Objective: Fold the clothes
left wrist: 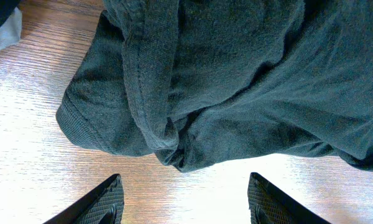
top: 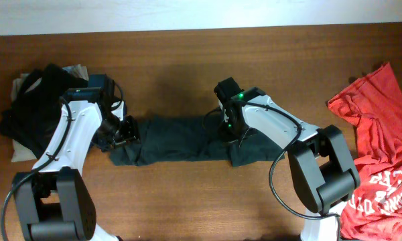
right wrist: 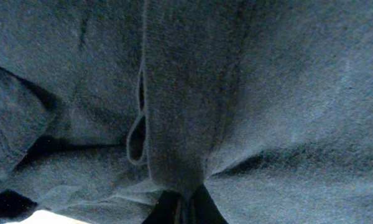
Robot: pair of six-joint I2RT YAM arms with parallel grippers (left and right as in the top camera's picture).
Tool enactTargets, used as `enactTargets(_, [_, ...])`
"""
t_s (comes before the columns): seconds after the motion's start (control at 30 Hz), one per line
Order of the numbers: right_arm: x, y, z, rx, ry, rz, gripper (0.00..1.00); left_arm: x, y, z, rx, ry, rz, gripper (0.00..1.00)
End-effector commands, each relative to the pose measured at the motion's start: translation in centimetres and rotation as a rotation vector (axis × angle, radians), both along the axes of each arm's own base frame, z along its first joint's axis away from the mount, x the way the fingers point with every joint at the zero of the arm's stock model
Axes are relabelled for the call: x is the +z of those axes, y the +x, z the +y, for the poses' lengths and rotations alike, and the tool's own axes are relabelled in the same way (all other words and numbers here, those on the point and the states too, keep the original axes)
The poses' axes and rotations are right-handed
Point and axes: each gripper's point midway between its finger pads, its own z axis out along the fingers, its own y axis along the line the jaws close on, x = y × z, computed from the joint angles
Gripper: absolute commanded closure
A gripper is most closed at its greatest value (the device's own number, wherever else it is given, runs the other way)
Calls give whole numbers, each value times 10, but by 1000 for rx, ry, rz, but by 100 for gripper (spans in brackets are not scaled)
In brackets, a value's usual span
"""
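Note:
A dark T-shirt lies bunched in a long roll across the middle of the table. No lettering shows on it. My left gripper is at its left end, open and empty; in the left wrist view both fingers hover over bare wood just short of the shirt's hem. My right gripper presses onto the shirt's right part. In the right wrist view its fingers are shut on a pinched fold of the dark fabric. A red shirt with white print lies crumpled at the right edge.
A pile of dark and light clothes sits at the far left behind my left arm. The wooden table shows bare wood beyond and in front of the dark shirt.

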Motion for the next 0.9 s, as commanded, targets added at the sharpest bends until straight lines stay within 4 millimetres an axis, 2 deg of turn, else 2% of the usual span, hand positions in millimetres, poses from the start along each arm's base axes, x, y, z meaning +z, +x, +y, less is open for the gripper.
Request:
enactTargets(0.0, [19, 11, 3, -4, 1, -36, 96, 7, 3, -1, -15, -7, -26, 37])
enactTargets(0.07, [44, 26, 11, -2, 20, -75, 96, 7, 3, -1, -15, -7, -26, 36])
enactTargets(0.13, [59, 41, 18, -3, 48, -129, 96, 7, 3, -1, -15, -7, -26, 37])
enactTargets(0.23, [57, 44, 21, -2, 53, -139, 88, 7, 3, -1, -15, -7, -26, 37])
enactTargets(0.3, [53, 35, 16, -2, 32, -97, 78, 7, 3, -1, -15, -7, -26, 36])
enactTargets(0.4, [45, 26, 11, -1, 16, -65, 77, 7, 3, -1, -15, -7, -26, 36])
enactTargets(0.43, [43, 22, 10, -1, 11, -52, 61, 7, 3, -1, -15, -7, -26, 37])
enactTargets(0.47, [43, 17, 11, 1, 17, -28, 57, 7, 3, -1, -15, -7, -26, 37])
enactTargets(0.53, [42, 9, 15, 8, 23, -2, 52, 7, 3, -1, -15, -7, -26, 37])
enactTargets(0.6, [39, 0, 32, 56, 23, -6, 51, 7, 3, -1, -15, -7, -25, 37])
enactTargets(0.67, [29, -10, 38, 58, 6, 0, 51, 7, 1, -1, -15, -7, -20, 36])
enactTargets(0.77, [9, -19, 22, -22, -62, 16, 52, 7, 0, -1, -16, -7, -15, 37])
enactTargets(0.83, [4, -18, 16, -67, -92, 2, 68, 7, -1, -1, -16, -8, -12, 36])
enactTargets(0.87, [2, -19, 15, -67, -92, 4, 89, 7, -2, -1, -15, -8, -7, 37])
